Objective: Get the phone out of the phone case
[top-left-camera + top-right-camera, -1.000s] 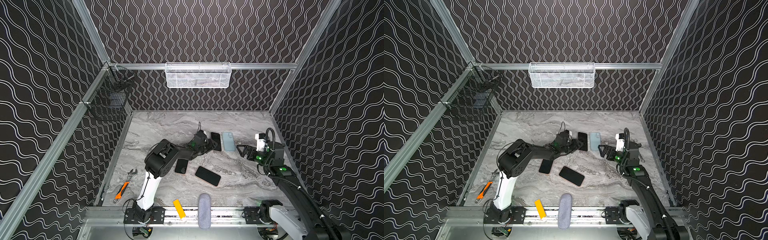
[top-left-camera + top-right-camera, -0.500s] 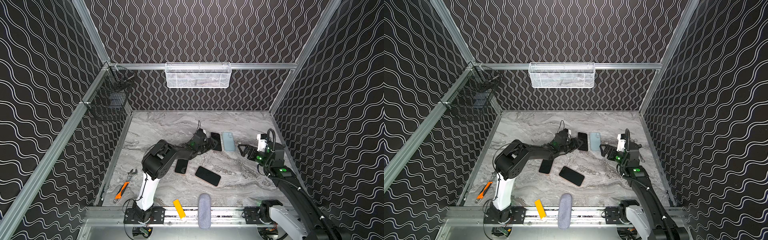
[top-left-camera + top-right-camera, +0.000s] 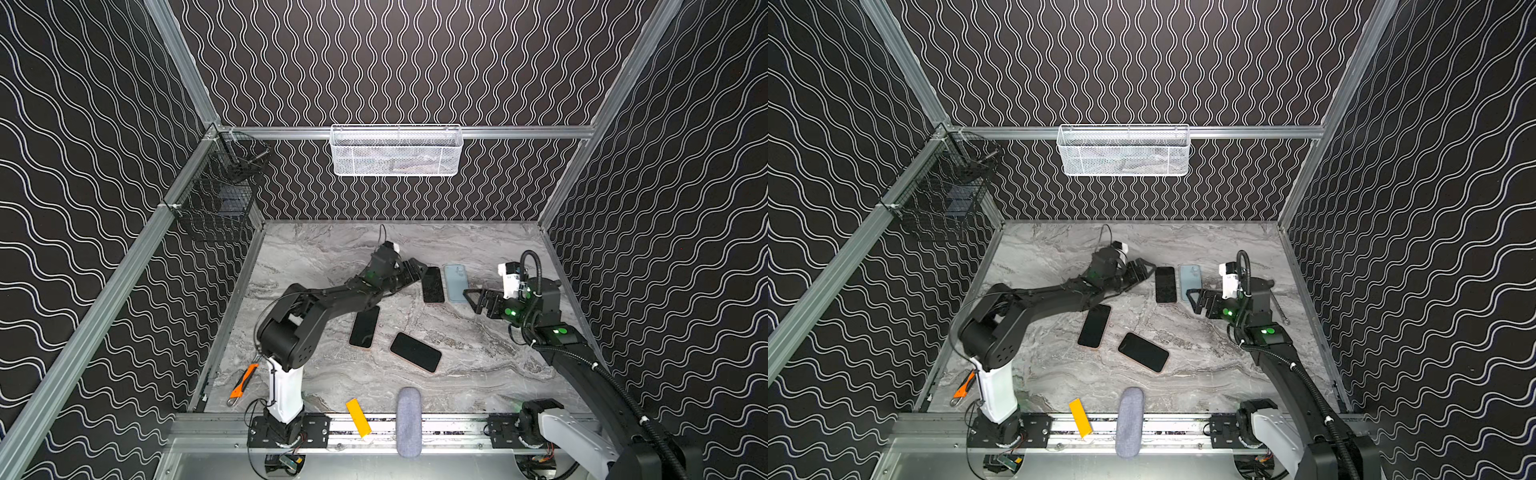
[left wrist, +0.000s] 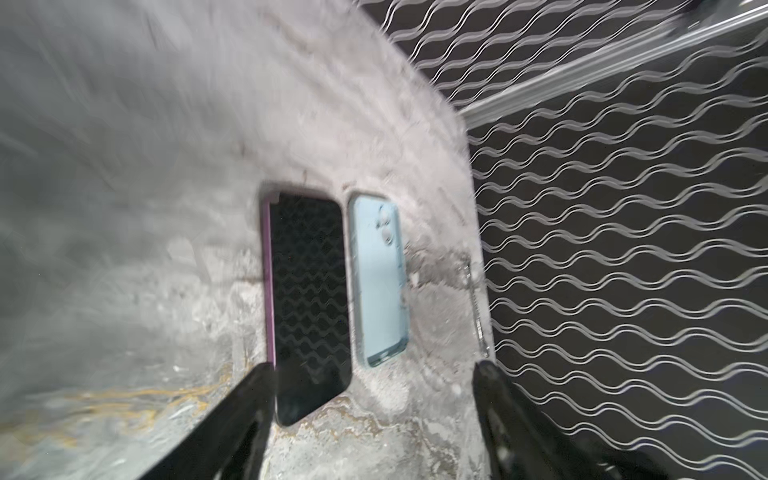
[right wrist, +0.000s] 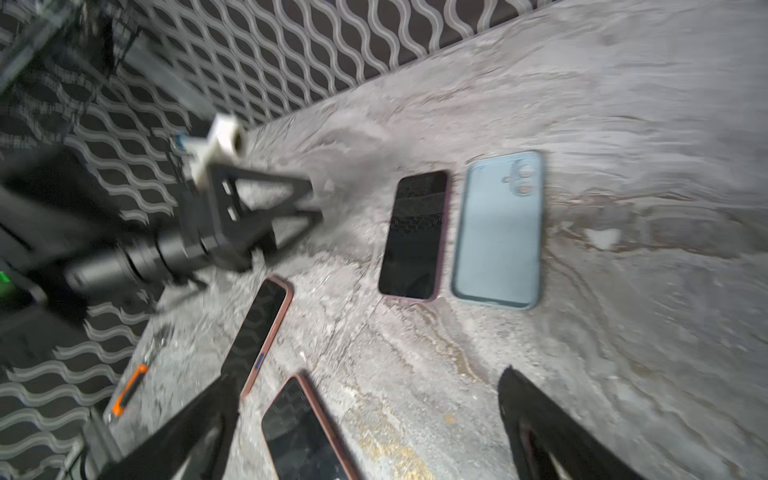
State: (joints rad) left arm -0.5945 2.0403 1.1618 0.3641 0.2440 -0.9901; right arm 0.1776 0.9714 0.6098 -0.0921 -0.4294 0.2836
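A dark-screened phone [image 3: 433, 284] with a purple edge lies face up on the marble table, seen in both top views [image 3: 1165, 284] and both wrist views [image 4: 309, 291] [image 5: 415, 235]. Right beside it lies the light blue phone case [image 3: 455, 282] [image 5: 498, 230] [image 4: 380, 278], empty and hollow side up. My left gripper [image 3: 415, 270] [image 4: 374, 365] is open just left of the phone, holding nothing. My right gripper [image 3: 471, 301] [image 5: 370, 374] is open just right of the case, also holding nothing.
Two more phones in pinkish cases [image 3: 365, 328] [image 3: 415, 351] lie nearer the front. An orange-handled tool [image 3: 243, 380], a yellow block [image 3: 358, 417] and a grey oblong pouch [image 3: 408, 422] sit along the front edge. A white basket [image 3: 397, 151] and a black wire basket [image 3: 218, 199] hang on the walls.
My left gripper has opened wider beside the purple-edged phone, which stays flat on the table. The right gripper has edged slightly towards the case.
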